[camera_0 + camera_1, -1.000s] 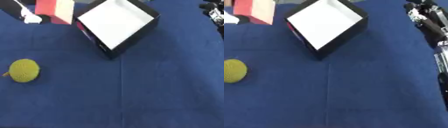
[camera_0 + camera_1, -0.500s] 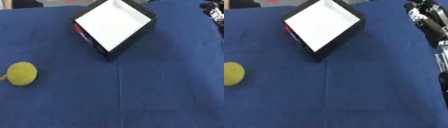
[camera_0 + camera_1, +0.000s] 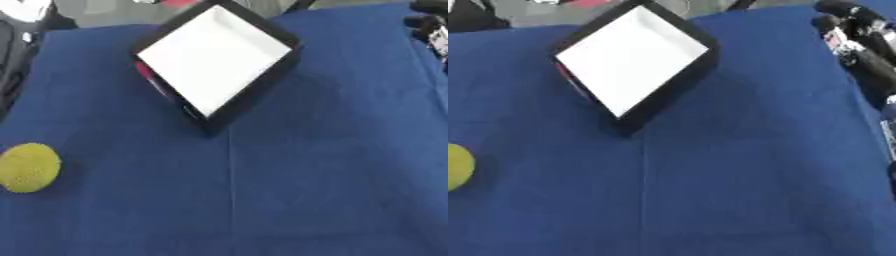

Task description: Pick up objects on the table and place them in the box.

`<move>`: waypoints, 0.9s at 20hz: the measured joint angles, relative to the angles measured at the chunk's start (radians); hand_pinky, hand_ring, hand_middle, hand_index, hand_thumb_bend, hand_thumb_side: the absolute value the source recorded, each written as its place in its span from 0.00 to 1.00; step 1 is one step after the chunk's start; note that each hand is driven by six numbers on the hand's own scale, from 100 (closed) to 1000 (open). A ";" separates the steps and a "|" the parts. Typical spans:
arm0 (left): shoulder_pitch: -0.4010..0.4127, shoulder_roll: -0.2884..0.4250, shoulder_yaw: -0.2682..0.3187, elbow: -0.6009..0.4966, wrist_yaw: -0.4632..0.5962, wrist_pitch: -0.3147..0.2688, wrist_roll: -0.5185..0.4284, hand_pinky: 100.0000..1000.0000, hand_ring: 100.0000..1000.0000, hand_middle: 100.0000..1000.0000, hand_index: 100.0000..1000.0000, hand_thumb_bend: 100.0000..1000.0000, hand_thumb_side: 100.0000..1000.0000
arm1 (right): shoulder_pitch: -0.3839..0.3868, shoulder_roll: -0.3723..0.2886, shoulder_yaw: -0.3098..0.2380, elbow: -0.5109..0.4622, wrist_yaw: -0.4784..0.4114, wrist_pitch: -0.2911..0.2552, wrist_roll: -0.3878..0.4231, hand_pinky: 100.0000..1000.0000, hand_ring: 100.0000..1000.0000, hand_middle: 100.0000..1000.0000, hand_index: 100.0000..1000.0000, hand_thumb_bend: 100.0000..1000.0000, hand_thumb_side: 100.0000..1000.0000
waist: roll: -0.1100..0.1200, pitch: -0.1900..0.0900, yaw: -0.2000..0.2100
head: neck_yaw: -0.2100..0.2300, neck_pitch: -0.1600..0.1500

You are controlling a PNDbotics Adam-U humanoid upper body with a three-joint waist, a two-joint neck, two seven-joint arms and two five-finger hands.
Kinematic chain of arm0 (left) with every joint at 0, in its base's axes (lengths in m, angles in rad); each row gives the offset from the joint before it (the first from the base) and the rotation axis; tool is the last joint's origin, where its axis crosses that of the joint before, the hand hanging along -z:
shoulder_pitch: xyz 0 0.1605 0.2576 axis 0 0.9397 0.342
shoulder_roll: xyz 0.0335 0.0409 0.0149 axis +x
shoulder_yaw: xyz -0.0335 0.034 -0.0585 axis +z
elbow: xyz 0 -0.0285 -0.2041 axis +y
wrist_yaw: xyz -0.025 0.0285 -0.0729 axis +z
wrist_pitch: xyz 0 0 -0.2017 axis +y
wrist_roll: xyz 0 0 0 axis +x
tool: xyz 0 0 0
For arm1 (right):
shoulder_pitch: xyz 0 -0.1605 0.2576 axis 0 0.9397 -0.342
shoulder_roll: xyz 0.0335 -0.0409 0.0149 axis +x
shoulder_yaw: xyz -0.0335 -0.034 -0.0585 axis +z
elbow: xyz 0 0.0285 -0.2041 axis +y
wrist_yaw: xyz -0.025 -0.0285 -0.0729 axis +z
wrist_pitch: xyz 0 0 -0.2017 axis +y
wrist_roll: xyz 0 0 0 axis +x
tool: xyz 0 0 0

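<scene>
A black box (image 3: 214, 60) with a white inside sits cornerwise on the blue cloth at the upper middle, with a strip of red showing on its left outer wall. A yellow-green ball (image 3: 28, 167) lies alone at the left edge of the cloth, well apart from the box. My right hand (image 3: 857, 36) shows at the upper right in the right eye view, black with silver parts. Its fingers are relaxed and hold nothing, and it stays away from both the box and the ball. My left arm shows at the far left edge in the left eye view.
The blue cloth (image 3: 262, 200) covers the whole table and has a faint seam down the middle. My left arm (image 3: 10, 65) stands at the far left edge. My right forearm (image 3: 890, 130) runs down the right border.
The whole picture has shifted, so the camera has moved. A red and white block seen at the top left one second ago is out of view. The right hand keeps its place.
</scene>
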 measured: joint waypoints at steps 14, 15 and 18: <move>-0.017 -0.136 0.010 0.212 -0.412 -0.117 0.127 0.68 0.61 0.54 0.56 0.37 0.00 | -0.019 0.052 0.036 -0.002 0.000 0.018 0.043 1.00 0.92 0.91 0.85 0.00 0.41 | 0.013 0.008 -0.058 | 0.064 -0.023; -0.016 -0.139 0.013 0.219 -0.425 -0.118 0.136 0.68 0.62 0.55 0.58 0.36 0.00 | -0.019 0.052 0.037 -0.003 0.001 0.018 0.045 1.00 0.92 0.91 0.85 0.00 0.41 | 0.015 0.009 -0.060 | 0.066 -0.025; -0.012 -0.144 0.021 0.239 -0.448 -0.122 0.154 0.77 0.74 0.70 0.72 0.35 0.00 | -0.021 0.052 0.037 -0.005 0.001 0.020 0.047 1.00 0.92 0.91 0.85 0.00 0.41 | 0.019 0.011 -0.062 | 0.067 -0.025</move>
